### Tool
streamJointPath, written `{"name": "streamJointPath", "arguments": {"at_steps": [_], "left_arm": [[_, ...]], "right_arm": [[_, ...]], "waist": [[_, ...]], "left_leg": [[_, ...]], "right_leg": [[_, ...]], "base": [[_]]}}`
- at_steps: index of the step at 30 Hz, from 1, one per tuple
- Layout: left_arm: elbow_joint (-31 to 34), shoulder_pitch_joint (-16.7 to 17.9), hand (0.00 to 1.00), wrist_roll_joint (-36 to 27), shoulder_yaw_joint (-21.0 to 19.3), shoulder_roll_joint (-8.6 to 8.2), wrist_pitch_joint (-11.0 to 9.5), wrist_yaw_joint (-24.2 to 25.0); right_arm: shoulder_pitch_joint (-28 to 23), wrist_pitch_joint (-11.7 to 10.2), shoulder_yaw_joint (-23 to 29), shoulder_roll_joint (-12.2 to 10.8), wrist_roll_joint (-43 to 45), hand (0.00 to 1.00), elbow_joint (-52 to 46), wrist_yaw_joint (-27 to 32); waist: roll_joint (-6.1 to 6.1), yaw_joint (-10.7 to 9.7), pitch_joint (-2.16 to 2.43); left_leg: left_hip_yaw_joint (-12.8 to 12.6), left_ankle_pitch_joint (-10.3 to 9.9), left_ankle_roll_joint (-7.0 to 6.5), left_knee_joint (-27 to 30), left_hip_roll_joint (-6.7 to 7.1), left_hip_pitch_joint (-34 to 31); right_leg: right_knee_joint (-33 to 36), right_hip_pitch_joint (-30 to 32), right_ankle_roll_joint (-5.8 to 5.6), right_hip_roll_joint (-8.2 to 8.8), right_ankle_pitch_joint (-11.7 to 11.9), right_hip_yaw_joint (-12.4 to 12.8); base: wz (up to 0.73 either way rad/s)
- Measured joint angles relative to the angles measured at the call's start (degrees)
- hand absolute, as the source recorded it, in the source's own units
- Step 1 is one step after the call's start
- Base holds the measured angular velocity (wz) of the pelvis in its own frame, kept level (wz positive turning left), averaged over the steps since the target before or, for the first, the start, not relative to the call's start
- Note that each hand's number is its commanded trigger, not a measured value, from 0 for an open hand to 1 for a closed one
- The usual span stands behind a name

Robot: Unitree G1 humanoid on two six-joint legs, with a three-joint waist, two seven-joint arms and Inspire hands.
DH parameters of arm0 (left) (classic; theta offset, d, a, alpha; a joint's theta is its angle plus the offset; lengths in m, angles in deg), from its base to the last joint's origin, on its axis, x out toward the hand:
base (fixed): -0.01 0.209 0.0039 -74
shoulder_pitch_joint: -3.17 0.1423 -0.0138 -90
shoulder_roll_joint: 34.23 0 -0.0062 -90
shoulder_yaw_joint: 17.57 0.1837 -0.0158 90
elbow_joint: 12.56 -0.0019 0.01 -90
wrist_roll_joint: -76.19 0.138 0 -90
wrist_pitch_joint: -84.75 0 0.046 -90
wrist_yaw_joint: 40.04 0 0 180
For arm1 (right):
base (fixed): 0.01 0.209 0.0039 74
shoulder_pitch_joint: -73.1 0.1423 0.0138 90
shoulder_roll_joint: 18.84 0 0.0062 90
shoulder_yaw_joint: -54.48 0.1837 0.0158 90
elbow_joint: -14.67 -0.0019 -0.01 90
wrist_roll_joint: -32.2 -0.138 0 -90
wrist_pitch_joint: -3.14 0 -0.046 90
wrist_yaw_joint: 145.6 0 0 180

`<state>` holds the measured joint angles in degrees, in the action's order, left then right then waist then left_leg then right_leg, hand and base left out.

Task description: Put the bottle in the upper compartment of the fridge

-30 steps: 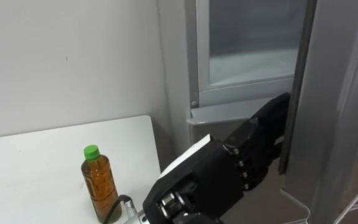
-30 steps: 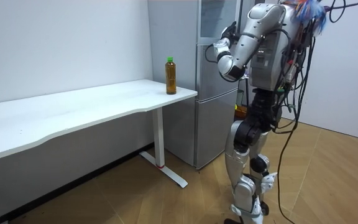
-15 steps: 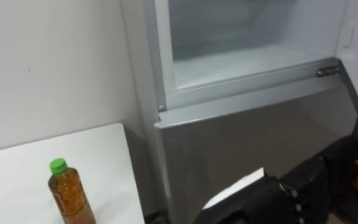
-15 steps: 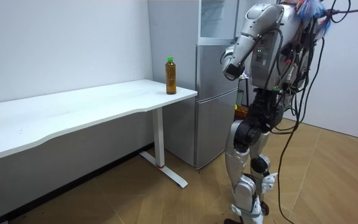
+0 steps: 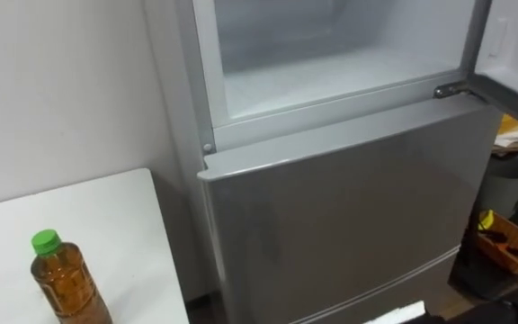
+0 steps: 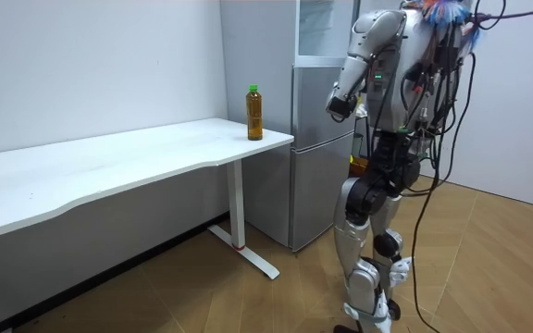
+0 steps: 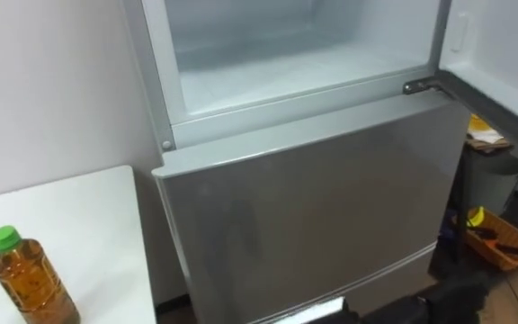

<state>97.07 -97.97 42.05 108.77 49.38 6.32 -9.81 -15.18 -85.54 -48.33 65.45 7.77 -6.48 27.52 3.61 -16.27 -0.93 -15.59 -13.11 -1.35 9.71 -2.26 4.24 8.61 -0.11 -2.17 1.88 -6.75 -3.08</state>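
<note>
One bottle [image 5: 64,284]: upright on the table [image 5: 106,211], amber drink under a green cap. It stands well apart from the left hand [image 6: 338,104], off to that hand's left, and nothing touches it.
table: white; the bottle is near the corner closest to the hand.
left hand: held up in front of the lower door [image 5: 349,207]; too small in the room view to tell whether its fingers are straight or curled.
lower door: grey, shut, straight ahead of the hand.
upper fridge [image 5: 331,54]: open, white inside, above and beyond the hand.
upper door [image 5: 515,45]: swung out to the hand's right.
crate [image 5: 506,250]: orange, on the floor [image 6: 489,240], low to the hand's right, under the open upper door.
robot: stands upright facing the lower door, with the table on its left.
</note>
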Motion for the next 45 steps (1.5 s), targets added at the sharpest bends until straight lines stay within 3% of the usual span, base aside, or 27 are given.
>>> {"name": "streamJointPath", "arguments": {"at_steps": [10, 16, 38, 45], "left_arm": [[-0.19, -0.06, 0.0, 0.0, 1.43, -0.26, 1.77, 0.0], [-1.53, -0.44, 0.0, 0.0, 1.77, -1.23, 1.77, 0.01], [-1.88, -2.96, 0.0, 0.05, 1.83, -1.98, 1.77, 0.18], [-6.28, -2.4, 0.0, 0.05, 1.82, -2.1, 2.37, 0.28]], "right_arm": [[0.7, 0.78, -2.21, -1.23, -0.04, 0.0, -0.05, 0.38], [1.38, 1.24, -2.21, -1.25, 1.01, 0.0, -0.05, -1.67], [1.72, 1.24, -2.21, -1.35, 2.23, 0.0, -2.2, -4.51], [1.57, 2.36, -2.01, -1.65, 2.16, 0.0, -2.61, -4.52]], "waist": [[-0.25, 0.14, -0.13], [-0.32, 0.67, -0.16], [-0.56, 1.07, -0.14], [-0.57, 2.22, -0.15]], "left_leg": [[0.05, 0.0, 0.0, 0.08, 0.07, 0.31], [0.08, 0.0, 0.0, 0.17, 0.09, 0.06], [0.21, 0.0, 0.0, 0.75, 0.05, -0.84], [0.22, 0.01, 0.01, 0.71, 0.35, -0.64]], "right_leg": [[-0.08, 0.07, -0.01, 0.06, -0.22, -0.02], [0.1, 0.59, -0.04, 0.09, -0.27, 0.02], [-0.01, 0.9, 0.05, 0.05, -0.3, -0.05], [0.15, 0.83, 0.07, 0.03, -0.29, -0.03]], "base": [[0.0], [0.0], [0.0], [0.0]]}}
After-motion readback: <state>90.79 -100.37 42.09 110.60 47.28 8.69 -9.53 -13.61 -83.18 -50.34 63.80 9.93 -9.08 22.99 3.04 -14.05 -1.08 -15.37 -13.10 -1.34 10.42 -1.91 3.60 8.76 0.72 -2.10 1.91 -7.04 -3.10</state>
